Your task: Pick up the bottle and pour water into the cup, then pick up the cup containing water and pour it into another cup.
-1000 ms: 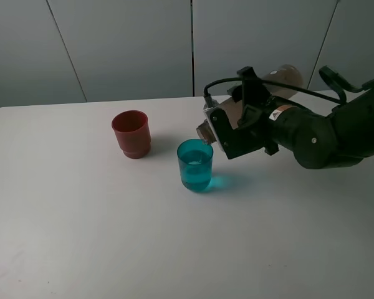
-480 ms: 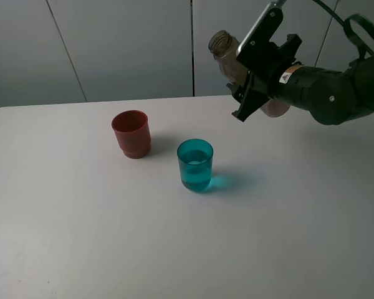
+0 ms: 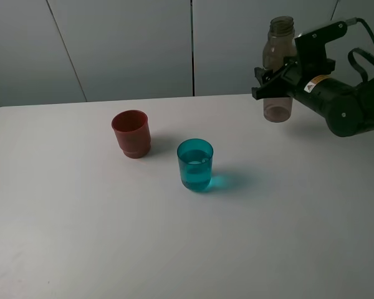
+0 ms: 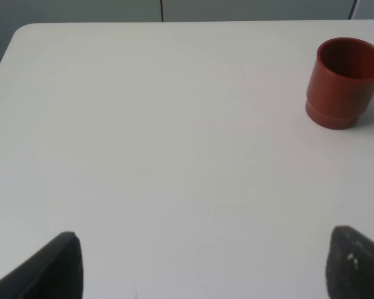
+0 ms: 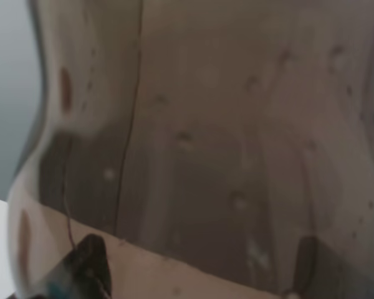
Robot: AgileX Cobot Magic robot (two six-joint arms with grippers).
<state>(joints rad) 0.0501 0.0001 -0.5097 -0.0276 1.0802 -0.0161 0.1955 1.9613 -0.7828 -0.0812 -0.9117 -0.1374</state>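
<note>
While my right hand point(image 3: 278, 86) stays clamped on the bottle point(image 3: 280, 43), its arm is raised over the far right of the desk point(image 3: 174, 249). The bottle is upright now; 1 second ago it tipped over the teal cup point(image 3: 195, 165). My left hand point(image 4: 209, 268) is spread.

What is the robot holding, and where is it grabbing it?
The right gripper holds the bottle upright, around its middle. The left gripper holds nothing.
</note>
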